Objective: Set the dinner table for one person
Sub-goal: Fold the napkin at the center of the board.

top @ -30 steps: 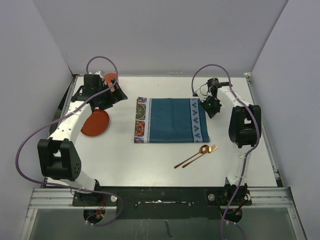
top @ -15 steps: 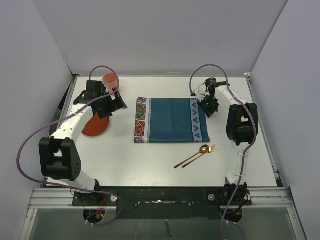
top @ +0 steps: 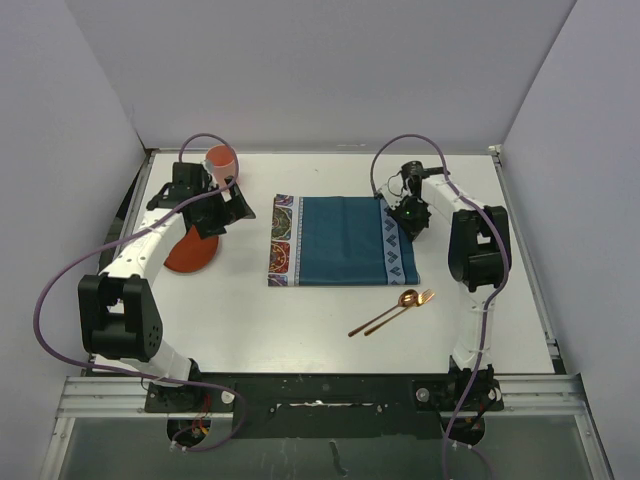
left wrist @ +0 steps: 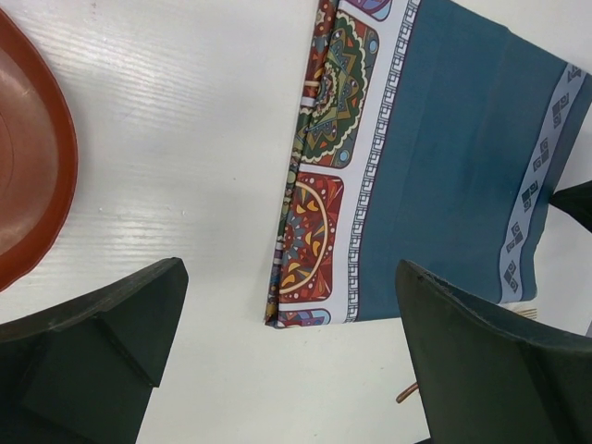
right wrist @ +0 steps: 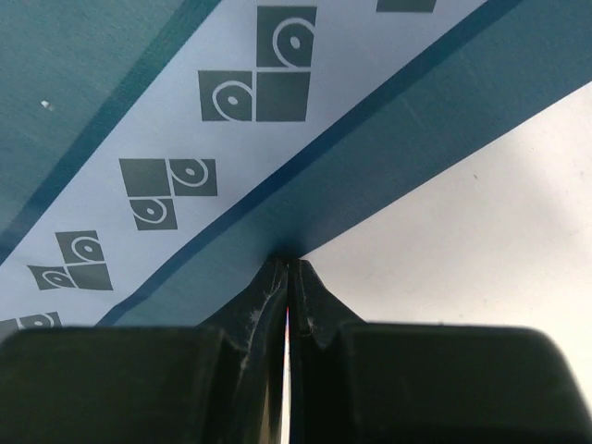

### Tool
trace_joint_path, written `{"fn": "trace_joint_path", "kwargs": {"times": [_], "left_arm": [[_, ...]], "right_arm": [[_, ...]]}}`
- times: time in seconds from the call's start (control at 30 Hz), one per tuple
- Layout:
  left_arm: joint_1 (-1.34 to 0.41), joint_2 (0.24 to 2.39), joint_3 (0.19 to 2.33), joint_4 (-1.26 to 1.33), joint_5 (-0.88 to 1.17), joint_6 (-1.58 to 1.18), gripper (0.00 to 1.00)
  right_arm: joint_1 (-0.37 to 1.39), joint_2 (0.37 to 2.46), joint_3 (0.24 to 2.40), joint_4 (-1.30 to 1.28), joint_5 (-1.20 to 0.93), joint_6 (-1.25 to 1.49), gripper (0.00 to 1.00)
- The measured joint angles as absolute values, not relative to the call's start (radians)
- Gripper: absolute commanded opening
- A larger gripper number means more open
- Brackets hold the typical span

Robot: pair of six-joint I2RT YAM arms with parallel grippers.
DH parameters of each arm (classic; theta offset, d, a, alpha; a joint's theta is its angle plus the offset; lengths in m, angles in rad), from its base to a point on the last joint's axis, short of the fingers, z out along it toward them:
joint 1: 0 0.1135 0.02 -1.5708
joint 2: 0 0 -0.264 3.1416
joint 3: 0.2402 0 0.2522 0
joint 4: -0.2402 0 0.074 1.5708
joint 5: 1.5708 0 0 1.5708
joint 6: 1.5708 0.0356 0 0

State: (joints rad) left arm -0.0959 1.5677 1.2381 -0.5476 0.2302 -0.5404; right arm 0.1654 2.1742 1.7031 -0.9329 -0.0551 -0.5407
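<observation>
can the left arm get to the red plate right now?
Probably yes. The left gripper hangs open and empty right beside the red plate, with only bare table between them and nothing visible on the plate.

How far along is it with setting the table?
Done: the placemat lies flat on the table. In hand: nothing; the closed right fingers touch its right edge, seemingly adjusting it; the left fingers hang open, empty. Left: the red plate, orange cup, spoon and fork all sit off the mat.
</observation>
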Motion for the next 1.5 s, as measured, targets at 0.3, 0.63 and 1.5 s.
{"fn": "trace_joint_path", "kwargs": {"times": [0.3, 0.63, 1.5], "left_arm": [[-0.091, 1.568, 1.198, -0.548, 0.24, -0.541, 0.98], [-0.078, 1.568, 1.169, -0.547, 0.241, -0.54, 0.98], [-0.076, 1.568, 1.148, -0.521, 0.274, -0.546, 0.98]], "right_arm": [[0.194, 2.18, 1.703, -0.933, -0.014, -0.542, 0.0], [0.208, 2.182, 1.704, -0.932, 0.017, -0.541, 0.0], [0.283, 2.182, 1.699, -0.928, 0.043, -0.529, 0.0]]}}
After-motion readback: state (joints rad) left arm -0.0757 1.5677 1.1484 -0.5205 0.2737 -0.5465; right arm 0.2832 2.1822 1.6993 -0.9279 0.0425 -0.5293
